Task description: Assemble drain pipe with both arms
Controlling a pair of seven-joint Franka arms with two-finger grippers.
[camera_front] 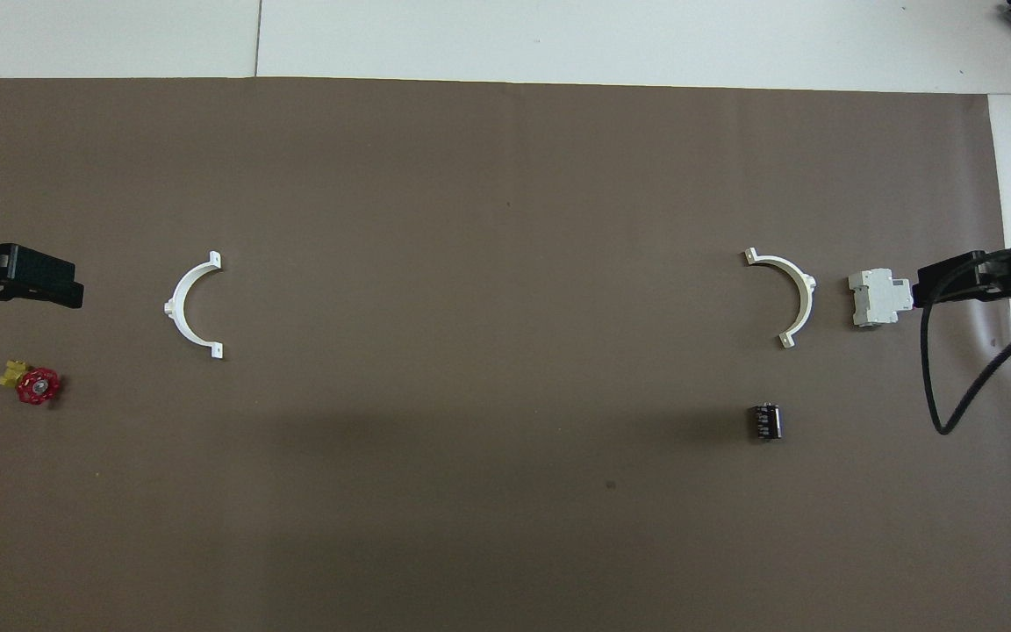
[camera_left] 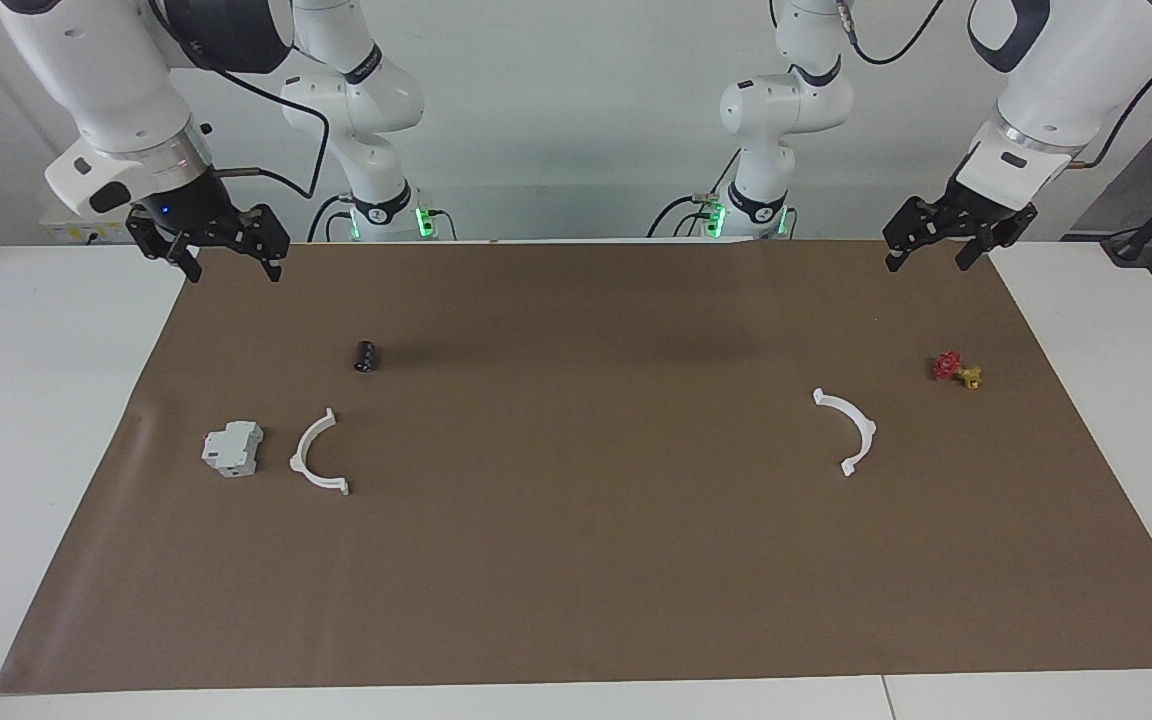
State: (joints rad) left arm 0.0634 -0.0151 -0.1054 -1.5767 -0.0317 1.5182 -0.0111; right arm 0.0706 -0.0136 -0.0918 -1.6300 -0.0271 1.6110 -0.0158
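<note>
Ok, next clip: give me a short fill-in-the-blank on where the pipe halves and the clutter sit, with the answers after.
1. The two white half-rings lie ____, not joined.
2. The grey-white box sits beside the half-ring at the ____ arm's end.
3. The red-and-yellow valve lies at the ____ arm's end.
4. The left gripper and right gripper both hold ____.

Missing words: apart; right; left; nothing

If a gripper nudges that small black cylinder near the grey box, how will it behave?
The black cylinder lies on its side on the brown mat, so it would probably roll. It looks small, so likely light and easily knocked away. Its round sides may slip between fingers.
</note>
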